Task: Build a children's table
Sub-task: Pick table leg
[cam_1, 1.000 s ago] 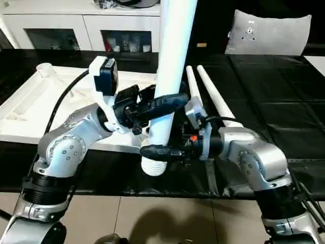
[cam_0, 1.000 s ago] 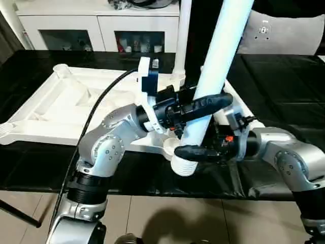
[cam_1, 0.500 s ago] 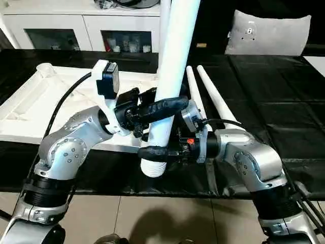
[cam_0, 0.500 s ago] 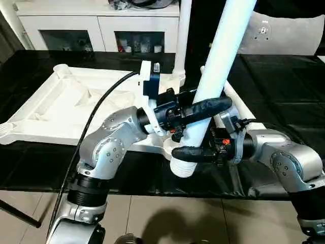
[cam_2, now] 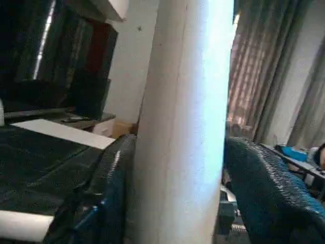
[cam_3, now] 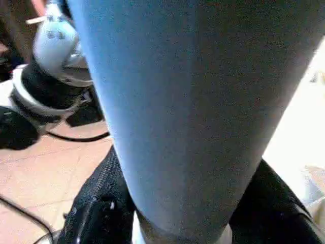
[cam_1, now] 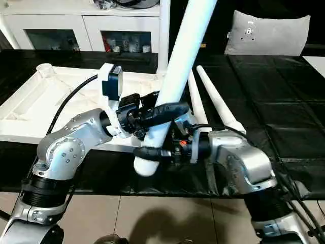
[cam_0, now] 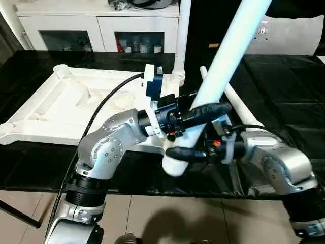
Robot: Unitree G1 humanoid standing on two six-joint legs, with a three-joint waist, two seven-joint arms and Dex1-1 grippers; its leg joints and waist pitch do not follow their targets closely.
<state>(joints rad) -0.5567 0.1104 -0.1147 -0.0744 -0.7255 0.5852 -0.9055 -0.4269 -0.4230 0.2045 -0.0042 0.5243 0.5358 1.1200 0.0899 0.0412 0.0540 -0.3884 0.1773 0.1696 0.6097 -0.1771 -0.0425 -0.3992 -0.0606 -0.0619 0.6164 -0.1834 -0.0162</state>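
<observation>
Leg [cam_0: 223,66] tilted, top leaning right (wide end down)

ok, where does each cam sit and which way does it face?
Left eye, right eye: head stereo pair, looking forward and down at the long white tapered tube leg held between both silver forearms, over the white ribbed plastic tabletop.
Left wrist: on the left arm, looking along its black fingers flanking that leg.
Right wrist: on the right arm, close on the leg between its fingers.
Shared: all four show the leg.

Upright leg [cam_0: 179,35] and two lying legs [cam_1: 216,99] behind the grippers (bare black cloth [cam_1: 274,96] to their right)
</observation>
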